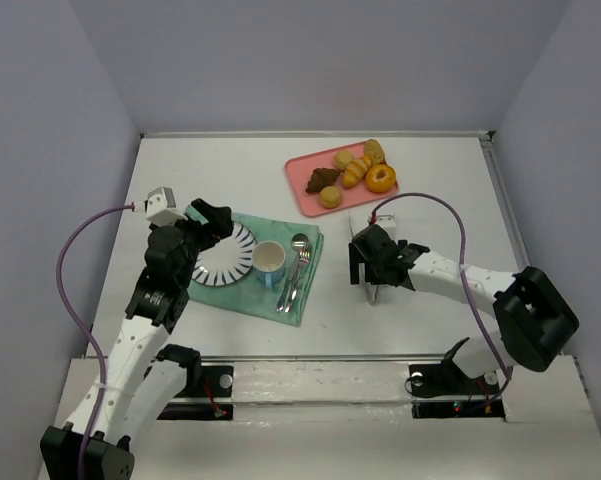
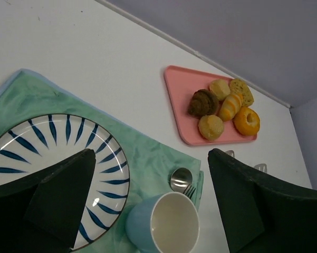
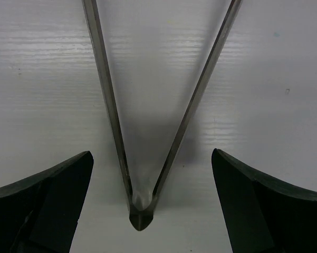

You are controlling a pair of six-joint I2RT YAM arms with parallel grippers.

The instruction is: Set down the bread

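My right pincer [image 3: 151, 153] hangs with its jaws apart over the metal tongs [image 3: 141, 213], which lie on the counter [image 3: 42, 79] just on the near side of the pink tray [image 1: 298, 172]. My left pincer [image 2: 152, 153], also apart, is well to the tray's left. On the tray sit the round bun [image 2: 211, 127], by its near edge, and the chocolate wedge [image 2: 203, 103] just behind it. Both look light, soft and crumbly, so I'd squeeze each gently across its middle.

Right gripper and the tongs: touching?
Apart. Right wrist view: the tongs lie between the right gripper's open fingers, with bare table showing on both sides.
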